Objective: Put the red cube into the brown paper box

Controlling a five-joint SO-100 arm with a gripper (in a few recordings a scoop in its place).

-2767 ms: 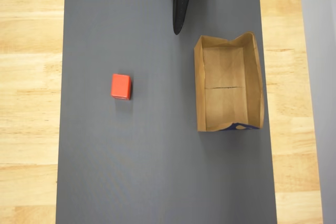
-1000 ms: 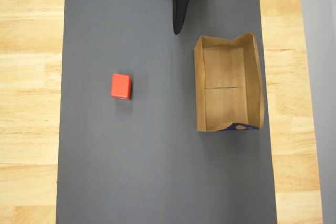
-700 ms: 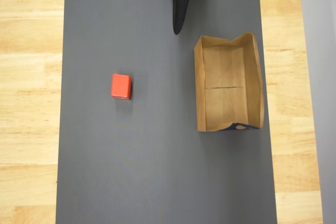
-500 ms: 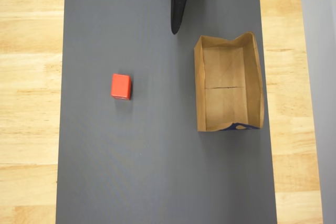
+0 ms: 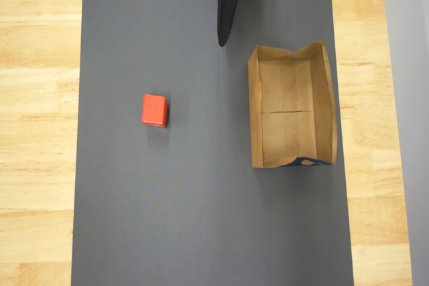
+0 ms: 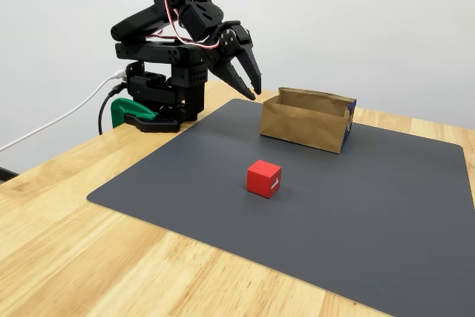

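Light wood table [image 6: 67,206] against a plain white wall, with a dark grey mat [image 5: 201,199] laid over it as the work area. Everything located on the mat: the red cube [image 5: 154,110] sits alone on the left-middle part in the overhead view, flat on one face, nothing touching it, so open to a top-down grasp. The brown paper box [image 5: 291,113] stands on the mat's right side, open top up, inside bare, well apart from the cube. The gripper [image 6: 252,87] hangs above the mat's far edge beside the arm base [image 6: 152,105], folded back, touching nothing; fingers look together or nearly so, tips pointed down. Judgement: task not begun; the arm looks parked, reach to cube comes first.
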